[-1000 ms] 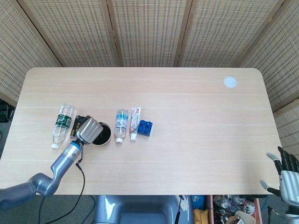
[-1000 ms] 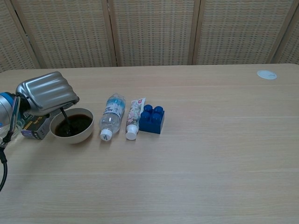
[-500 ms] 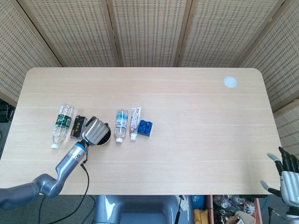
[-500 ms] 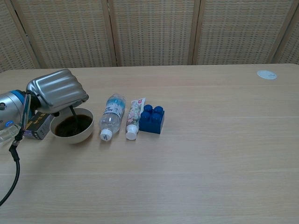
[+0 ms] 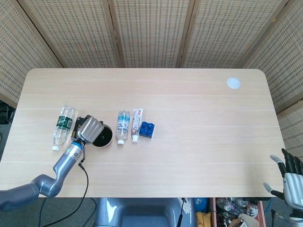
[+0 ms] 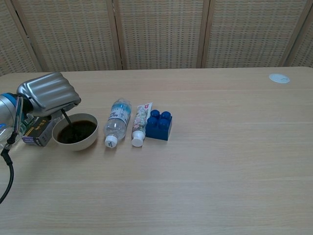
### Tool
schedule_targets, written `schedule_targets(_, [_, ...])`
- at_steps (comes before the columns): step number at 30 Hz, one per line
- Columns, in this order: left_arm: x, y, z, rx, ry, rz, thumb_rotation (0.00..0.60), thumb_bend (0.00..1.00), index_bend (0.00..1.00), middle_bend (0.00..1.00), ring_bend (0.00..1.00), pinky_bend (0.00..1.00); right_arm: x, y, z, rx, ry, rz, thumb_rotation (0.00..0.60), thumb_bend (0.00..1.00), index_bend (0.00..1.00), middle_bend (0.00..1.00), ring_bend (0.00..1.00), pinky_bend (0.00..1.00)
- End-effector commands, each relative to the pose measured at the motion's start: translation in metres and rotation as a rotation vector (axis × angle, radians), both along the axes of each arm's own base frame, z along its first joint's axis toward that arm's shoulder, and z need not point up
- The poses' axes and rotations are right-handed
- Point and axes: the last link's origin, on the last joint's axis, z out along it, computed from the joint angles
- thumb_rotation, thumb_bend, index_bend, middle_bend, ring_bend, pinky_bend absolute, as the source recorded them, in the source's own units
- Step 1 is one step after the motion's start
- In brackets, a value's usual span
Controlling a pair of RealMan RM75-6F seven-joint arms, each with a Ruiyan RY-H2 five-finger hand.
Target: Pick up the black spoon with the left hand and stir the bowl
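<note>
My left hand (image 6: 47, 94) hovers over the left rim of the beige bowl (image 6: 91, 137) and grips the black spoon (image 6: 66, 121). The spoon's handle slants down from the hand, with its tip inside the bowl's dark interior. In the head view the left hand (image 5: 90, 128) covers the left part of the bowl (image 5: 106, 137) and the spoon is hidden. My right hand (image 5: 289, 172) hangs off the table's lower right corner, fingers spread, holding nothing.
A small dark box (image 6: 39, 132) lies left of the bowl, and a green-labelled bottle (image 5: 62, 125) lies beyond it. Right of the bowl lie a water bottle (image 6: 116, 121), a toothpaste tube (image 6: 140, 122) and a blue brick (image 6: 159, 125). A white disc (image 6: 279, 78) sits far right.
My left hand swung right over the bowl half a second ago, then back left, carrying the spoon through the bowl. The right hand has not moved.
</note>
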Motion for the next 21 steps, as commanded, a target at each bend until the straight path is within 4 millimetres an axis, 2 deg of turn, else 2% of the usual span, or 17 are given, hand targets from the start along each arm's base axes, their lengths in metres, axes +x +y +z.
schedule_targets(1, [-0.006, -0.004, 0.003, -0.01, -0.003, 0.015, 0.6, 0.49, 0.69, 0.82, 0.8, 0.78, 0.0, 0.0, -0.001, 0.004, -0.001, 0.001, 0.6, 0.19, 0.22, 0.09, 0.0, 0.0])
schedule_targets(5, [-0.007, -0.011, 0.006, -0.032, -0.022, 0.026, 0.6, 0.49, 0.69, 0.82, 0.8, 0.78, 0.0, -0.001, -0.002, 0.005, -0.002, 0.002, 0.6, 0.19, 0.22, 0.09, 0.0, 0.0])
schedule_targets(11, [0.001, -0.016, 0.003, -0.063, -0.054, 0.031, 0.6, 0.49, 0.69, 0.82, 0.8, 0.78, 0.0, -0.001, -0.002, 0.005, -0.003, 0.0, 0.6, 0.19, 0.22, 0.09, 0.0, 0.0])
schedule_targets(21, [0.02, -0.002, -0.006, -0.033, -0.05, -0.015, 0.6, 0.49, 0.69, 0.82, 0.8, 0.78, 0.0, 0.001, 0.001, -0.002, 0.002, -0.006, 0.6, 0.19, 0.22, 0.09, 0.0, 0.0])
